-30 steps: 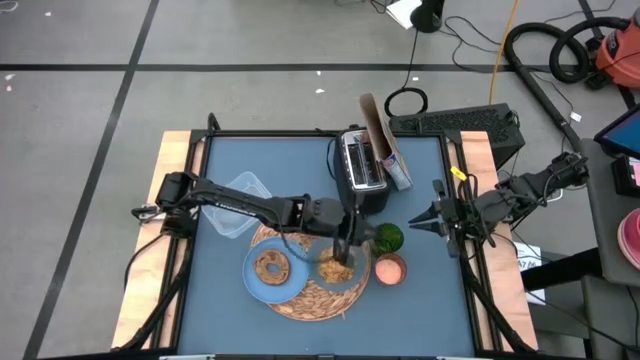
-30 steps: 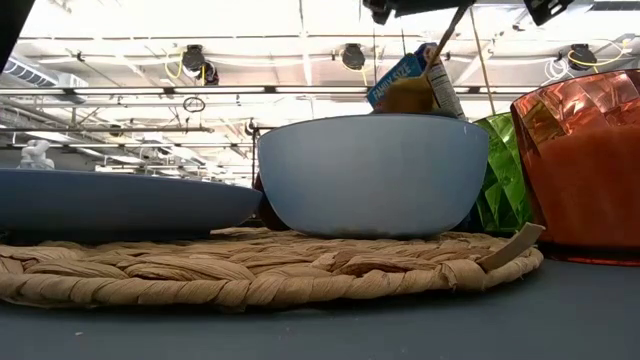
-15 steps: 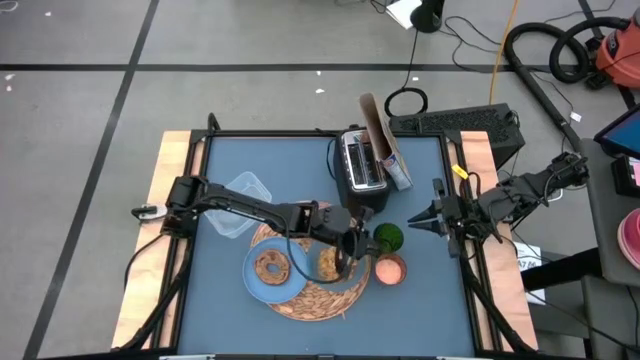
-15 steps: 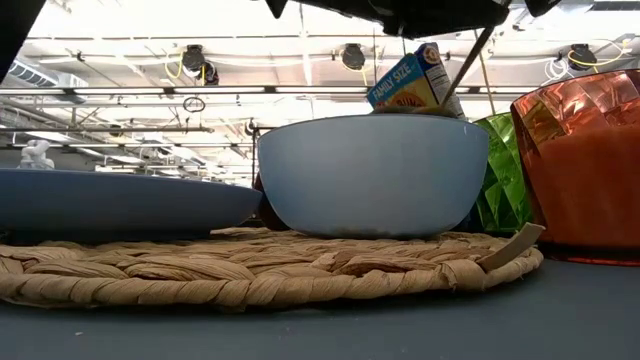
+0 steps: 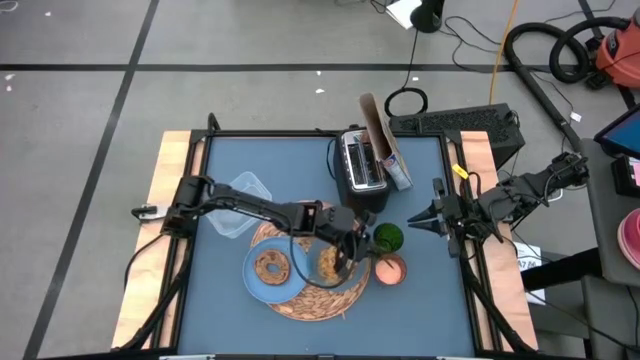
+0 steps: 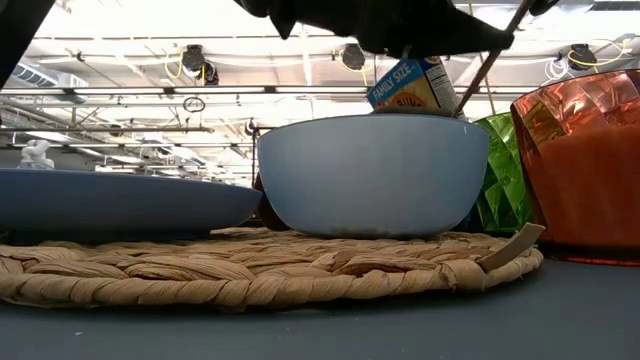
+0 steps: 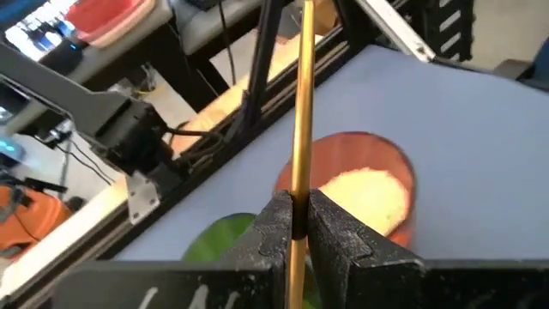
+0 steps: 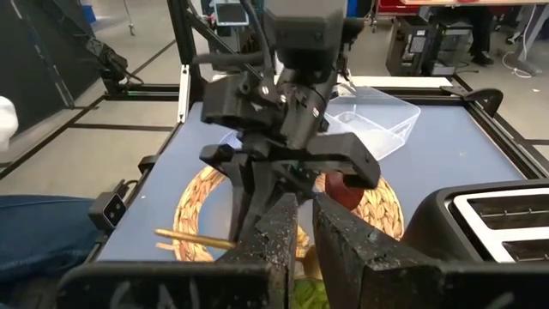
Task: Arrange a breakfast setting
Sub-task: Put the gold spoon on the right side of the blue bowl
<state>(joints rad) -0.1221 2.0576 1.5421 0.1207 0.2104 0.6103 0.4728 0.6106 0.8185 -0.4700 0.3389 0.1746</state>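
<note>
A round woven mat [image 5: 312, 302] carries a light-blue plate [image 5: 256, 288] with a brown bagel [image 5: 270, 266] and a bowl [image 6: 375, 175] of tan cereal [image 5: 328, 264]. An orange-pink cup [image 5: 390, 269] stands on the table by the mat's right edge. A small dark-red fruit [image 8: 343, 193] lies on the mat. My left gripper [image 5: 347, 256] hangs over the bowl, shut on a thin gold utensil handle [image 7: 301, 103]. At the table's right edge my right gripper [image 5: 413, 222] waits raised and shut, holding nothing. My left gripper pinches the gold handle [image 7: 300, 187] between its two fingers, which slant down from the table's left and lie across it. The handle stands tilted; its lower end [image 6: 463, 104] passes behind the bowl's rim, so what it rests on is hidden.
A green cup [image 5: 388, 238] stands just behind the orange one. The black-and-silver toaster [image 5: 362, 165] and a cereal box [image 5: 386, 152] stand at the back; a clear plastic tub [image 5: 240, 192] lies at the left. Bare blue tabletop [image 5: 430, 300] shows near the front right.
My left gripper has sunk toward the bowl, shifted slightly toward the table's right edge and rolled, staying shut on the gold handle. The handle has tipped from steep to more slanted, with its lower end still at the bowl.
</note>
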